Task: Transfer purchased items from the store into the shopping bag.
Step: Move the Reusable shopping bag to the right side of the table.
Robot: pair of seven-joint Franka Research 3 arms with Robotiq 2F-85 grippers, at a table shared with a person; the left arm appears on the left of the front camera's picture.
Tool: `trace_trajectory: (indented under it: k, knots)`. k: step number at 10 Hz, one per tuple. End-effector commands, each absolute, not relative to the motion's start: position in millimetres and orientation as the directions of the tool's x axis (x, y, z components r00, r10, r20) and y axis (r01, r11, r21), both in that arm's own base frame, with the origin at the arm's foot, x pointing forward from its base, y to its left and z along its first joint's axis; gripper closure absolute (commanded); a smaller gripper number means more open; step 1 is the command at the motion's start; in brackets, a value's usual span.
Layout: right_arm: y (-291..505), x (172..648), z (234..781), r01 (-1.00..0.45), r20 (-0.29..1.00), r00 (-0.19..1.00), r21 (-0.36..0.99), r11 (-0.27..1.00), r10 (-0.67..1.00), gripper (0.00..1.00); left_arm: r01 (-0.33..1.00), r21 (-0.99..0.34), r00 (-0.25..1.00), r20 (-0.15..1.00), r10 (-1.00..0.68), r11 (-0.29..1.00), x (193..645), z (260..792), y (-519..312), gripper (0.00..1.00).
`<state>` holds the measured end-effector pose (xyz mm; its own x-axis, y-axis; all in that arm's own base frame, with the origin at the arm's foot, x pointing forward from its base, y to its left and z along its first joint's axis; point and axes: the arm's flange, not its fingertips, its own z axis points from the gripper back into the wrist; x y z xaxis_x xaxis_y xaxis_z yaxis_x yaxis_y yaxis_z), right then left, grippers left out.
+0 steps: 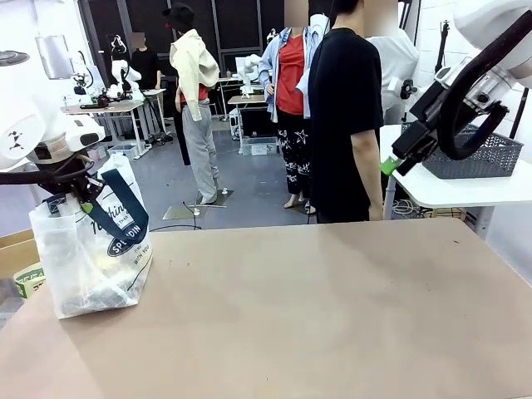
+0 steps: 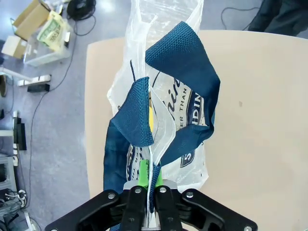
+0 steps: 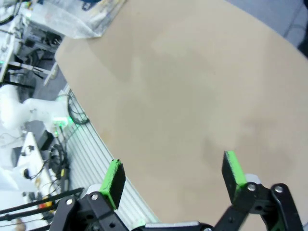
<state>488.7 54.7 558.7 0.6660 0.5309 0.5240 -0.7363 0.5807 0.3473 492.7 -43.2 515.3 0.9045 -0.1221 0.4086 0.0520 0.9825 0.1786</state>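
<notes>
At the table's left edge, the shopping bag (image 1: 96,253) stands upright on the brown table (image 1: 316,307), its top rim pinched between the closed jaws of the left gripper (image 2: 148,180), with the navy strap handles (image 2: 185,86) draped loose beside the grip. To do this step well, I judge the left arm should now let go of the rim, since the things are already in the bag and the table is bare. Print on the bag's side reads partly "THAN" and "WITH YOU", the oval logo only in fragments. Over at the right, the right gripper (image 3: 175,175) hangs above bare tabletop, jaws wide and empty, near a grey mesh basket (image 1: 474,158) on a white side table.
</notes>
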Motion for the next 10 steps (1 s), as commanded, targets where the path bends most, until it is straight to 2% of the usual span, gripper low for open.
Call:
trace_trajectory:
  k: [1,3,5,8,9,10]
  knots:
    - [51,477,546,-0.832,0.647,0.538,0.302,0.466,0.541,0.00,0.051,0.197,0.906,0.404,-0.128,0.979,495,519,-44,1.00]
    - [53,476,536,-0.870,0.657,0.480,0.270,0.413,0.582,0.00,0.051,0.197,0.906,0.404,-0.128,0.979,495,519,-44,1.00]
    - [54,481,551,-0.846,0.631,0.517,0.276,0.455,0.578,0.00,0.051,0.197,0.906,0.404,-0.128,0.979,495,519,-44,1.00]
    - [54,481,551,-0.846,0.631,0.517,0.276,0.455,0.578,0.00,0.051,0.197,0.906,0.404,-0.128,0.979,495,519,-44,1.00]
    - [54,481,551,-0.846,0.631,0.517,0.276,0.455,0.578,0.00,0.052,0.179,0.905,0.408,-0.123,0.982,493,515,-43,0.98]
    - [54,481,551,-0.846,0.631,0.517,0.276,0.455,0.578,0.00,0.048,0.187,0.902,0.413,-0.123,0.981,493,516,-44,0.78]
